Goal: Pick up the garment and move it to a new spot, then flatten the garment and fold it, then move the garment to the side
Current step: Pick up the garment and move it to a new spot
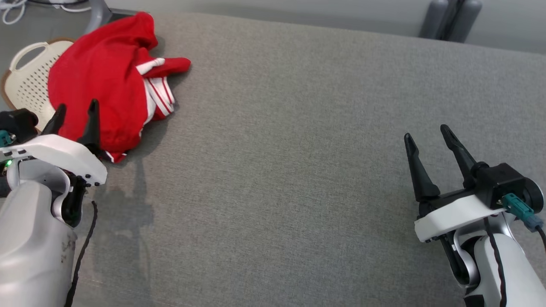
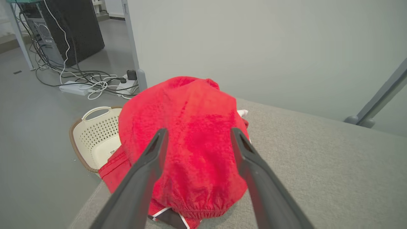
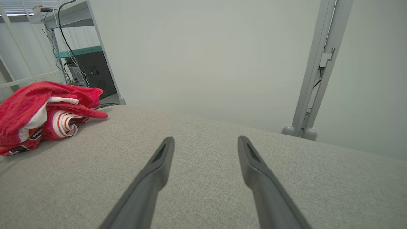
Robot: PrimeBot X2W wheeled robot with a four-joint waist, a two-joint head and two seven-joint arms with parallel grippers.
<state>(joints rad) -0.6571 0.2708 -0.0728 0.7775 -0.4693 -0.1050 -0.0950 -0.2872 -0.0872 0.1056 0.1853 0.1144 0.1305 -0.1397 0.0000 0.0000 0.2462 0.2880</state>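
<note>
A crumpled red garment (image 1: 102, 81) with white stripes lies heaped at the far left corner of the grey table, partly hanging over the edge. My left gripper (image 1: 76, 111) stands open just in front of the heap; in the left wrist view the garment (image 2: 194, 140) sits between and beyond my spread fingers (image 2: 149, 159), which do not touch it. My right gripper (image 1: 426, 132) is open over the bare table at the right, far from the cloth. From the right wrist the garment (image 3: 44, 111) shows at the far left, with my right gripper (image 3: 205, 141) holding nothing.
A cream perforated basket (image 1: 25, 81) stands on the floor past the table's left edge, under the hanging cloth. Cables and a power strip (image 2: 76, 87) lie on the floor beyond. Grey frame posts (image 1: 448, 17) rise behind the table. The grey cloth tabletop (image 1: 298, 170) spreads wide between my arms.
</note>
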